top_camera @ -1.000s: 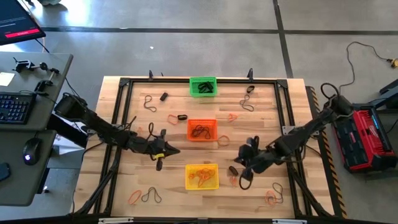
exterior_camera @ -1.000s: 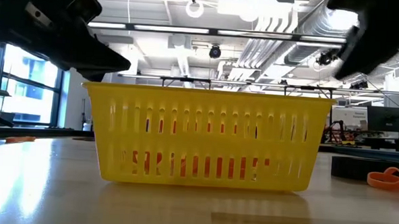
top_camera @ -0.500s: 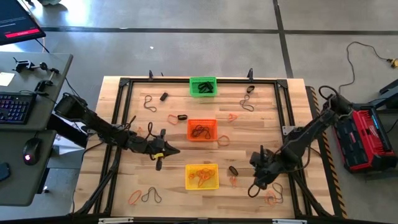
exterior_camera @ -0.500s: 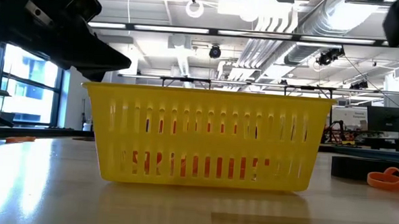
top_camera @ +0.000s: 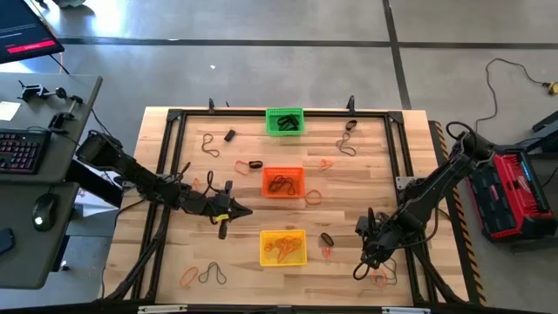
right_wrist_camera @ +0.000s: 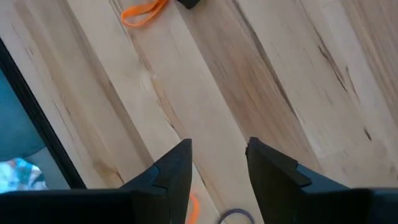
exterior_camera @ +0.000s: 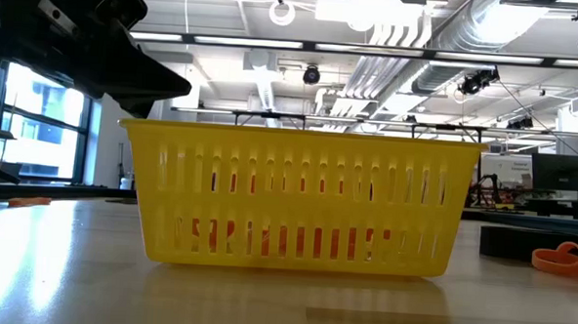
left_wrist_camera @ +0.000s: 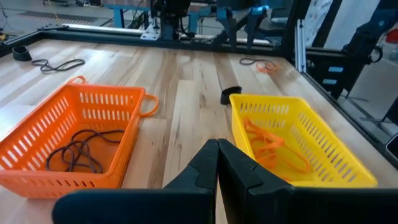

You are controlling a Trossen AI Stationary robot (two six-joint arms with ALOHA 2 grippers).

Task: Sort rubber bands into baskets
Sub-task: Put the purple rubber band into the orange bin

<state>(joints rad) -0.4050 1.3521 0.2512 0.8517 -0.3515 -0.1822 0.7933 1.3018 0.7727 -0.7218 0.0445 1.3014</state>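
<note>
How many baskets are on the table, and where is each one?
3. The green basket is at the far edge, the orange basket in the middle, the yellow basket nearest the front. None seems hidden.

The left arm reaches in low from the left side, and the left gripper [top_camera: 228, 220] has its two fingers [left_wrist_camera: 205, 165] pressed flat together — nothing sits between them. The right arm bends down from the right side, its wrist tipped toward the table. The right gripper [top_camera: 359, 270] has its fingers [right_wrist_camera: 177, 163] apart — nothing between them.
</note>
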